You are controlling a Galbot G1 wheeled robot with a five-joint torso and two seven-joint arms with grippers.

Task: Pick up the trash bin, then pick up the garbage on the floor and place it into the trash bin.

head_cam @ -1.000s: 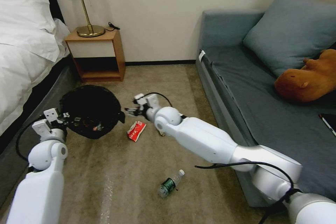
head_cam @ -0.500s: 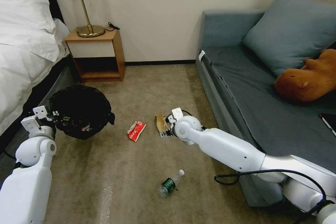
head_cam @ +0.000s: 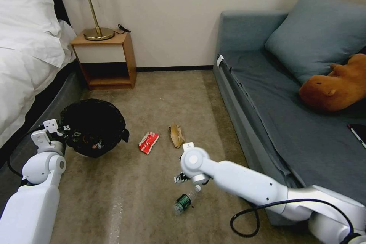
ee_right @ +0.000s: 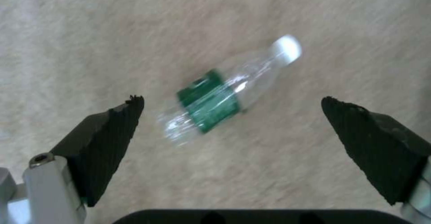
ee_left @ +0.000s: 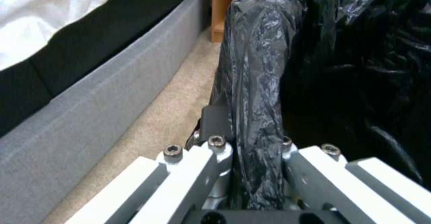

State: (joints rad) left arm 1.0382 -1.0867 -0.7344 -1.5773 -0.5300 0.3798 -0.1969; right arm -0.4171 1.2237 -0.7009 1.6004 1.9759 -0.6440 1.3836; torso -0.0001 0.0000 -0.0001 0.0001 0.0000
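Note:
The trash bin, lined with a crinkled black bag, hangs just above the carpet on the left. My left gripper is shut on its rim. In the left wrist view the bag-covered rim runs between that gripper's fingers. Garbage lies on the carpet: a red-and-white packet, a brown crumpled wrapper and a small clear bottle with a green label. My right gripper hovers open just above the bottle. The right wrist view shows the bottle lying between the spread pads of that gripper.
A bed runs along the left, and a wooden nightstand with a brass lamp stands at the back. A grey-blue sofa lines the right, with a cushion, a brown plush toy and a black phone on it.
My right arm pulled back from beside the bin, passed the brown wrapper and now hangs over the bottle. The left arm shifted the bin slightly left, then back right.

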